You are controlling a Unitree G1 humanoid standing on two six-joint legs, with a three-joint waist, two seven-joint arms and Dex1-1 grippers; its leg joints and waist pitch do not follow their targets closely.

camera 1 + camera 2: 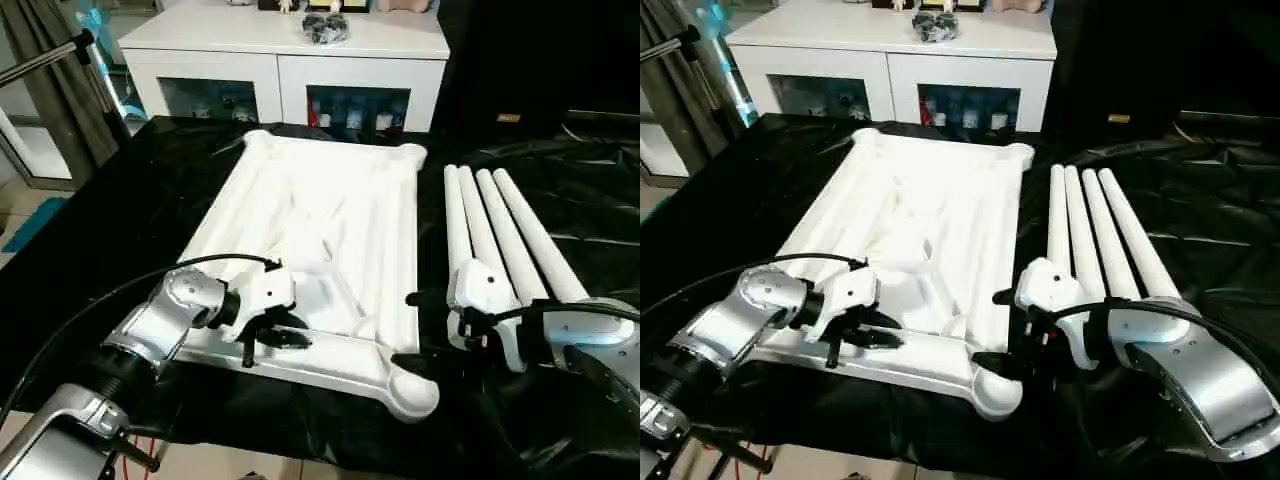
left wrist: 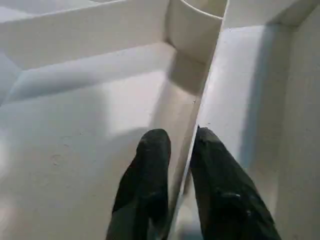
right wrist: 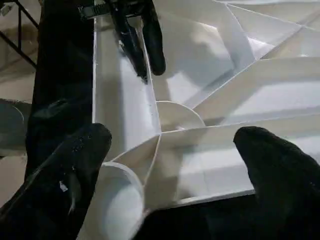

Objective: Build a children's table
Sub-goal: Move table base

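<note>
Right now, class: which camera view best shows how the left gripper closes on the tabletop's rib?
The left wrist view: its two black fingers straddle a thin rib of the tabletop, one on each side. The eye views show the left gripper at the near edge, its hold unclear. The right wrist view shows it from afar, beyond the open right gripper.

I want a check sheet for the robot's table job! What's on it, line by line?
Surface: black sheet covers the worktop.
Job's things: tabletop lies underside up; four legs lie side by side on the robot's right.
Clutter: nothing seen.
Grippers: left claw closing on a thin rib of the tabletop; right claw open at the near corner socket.
Cables: black cable loops over the left arm.
Surroundings: white cabinet behind.
</note>
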